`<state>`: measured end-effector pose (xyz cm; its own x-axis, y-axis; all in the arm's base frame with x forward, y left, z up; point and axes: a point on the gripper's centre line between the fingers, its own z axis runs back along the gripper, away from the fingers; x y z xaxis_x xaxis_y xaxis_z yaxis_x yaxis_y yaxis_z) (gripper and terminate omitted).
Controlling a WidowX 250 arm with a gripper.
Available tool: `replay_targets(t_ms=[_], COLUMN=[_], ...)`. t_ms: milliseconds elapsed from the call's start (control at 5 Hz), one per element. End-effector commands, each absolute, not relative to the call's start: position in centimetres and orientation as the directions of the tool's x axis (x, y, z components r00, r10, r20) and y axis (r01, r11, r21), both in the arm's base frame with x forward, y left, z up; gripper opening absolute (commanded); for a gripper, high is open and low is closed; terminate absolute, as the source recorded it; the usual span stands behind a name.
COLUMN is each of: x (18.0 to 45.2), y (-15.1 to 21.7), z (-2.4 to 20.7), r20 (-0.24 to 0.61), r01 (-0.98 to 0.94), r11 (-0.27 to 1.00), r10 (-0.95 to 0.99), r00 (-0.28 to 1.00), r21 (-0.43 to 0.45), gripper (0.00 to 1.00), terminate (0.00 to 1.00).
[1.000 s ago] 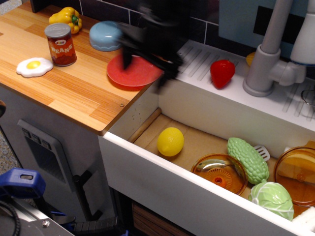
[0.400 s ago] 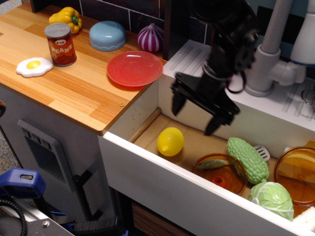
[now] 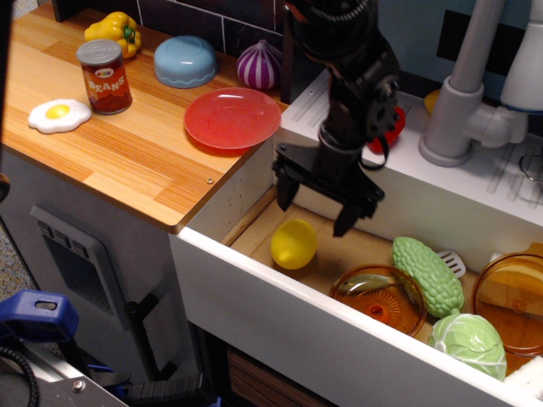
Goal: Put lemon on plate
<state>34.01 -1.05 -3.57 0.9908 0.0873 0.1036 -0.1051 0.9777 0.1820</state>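
While the lemon [image 3: 293, 244] lies in the sink [image 3: 339, 246], the hand [image 3: 315, 209] hangs just above it, fingers spread, plate [image 3: 232, 118] on the worktop [image 3: 110, 153].

The plate [image 3: 232, 118] lies on the tabletop [image 3: 110, 153], at its right edge beside the sink [image 3: 356, 254]. Behind it sit a bowl [image 3: 185, 61] and an onion [image 3: 260, 65]; to its left stand a can [image 3: 104, 76] and a fried egg [image 3: 58, 115]. The lemon [image 3: 293, 244] lies in the sink, below the claw [image 3: 316, 207], left of a dish [image 3: 379, 298] and a gourd [image 3: 427, 275]
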Motion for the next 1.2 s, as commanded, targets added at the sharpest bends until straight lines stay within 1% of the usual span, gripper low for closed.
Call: replay_targets(t_ms=[0,200,400,600,1000], x=[36.1,35.7,34.9,34.0,33.1], y=[-0.1,0.3,1.1,1.9,2.3], z=[-3.2,-3.9,-4.1,-4.6,-6.0], r20=[0.130,0.117,0.113,0.131,0.146], r01=[-0.106,-0.108,-0.115,-0.125,-0.148], r11=[0.984,0.984,0.980,0.978,0.982], r10=[0.087,0.092,0.097,0.104,0.130], r00=[0.988,0.989,0.989,0.986,0.981], r21=[0.143,0.139,0.165,0.166,0.121], gripper=[1.00,1.00,1.00,1.00,1.00], terminate=[0.00,0.00,0.00,0.00,0.00])
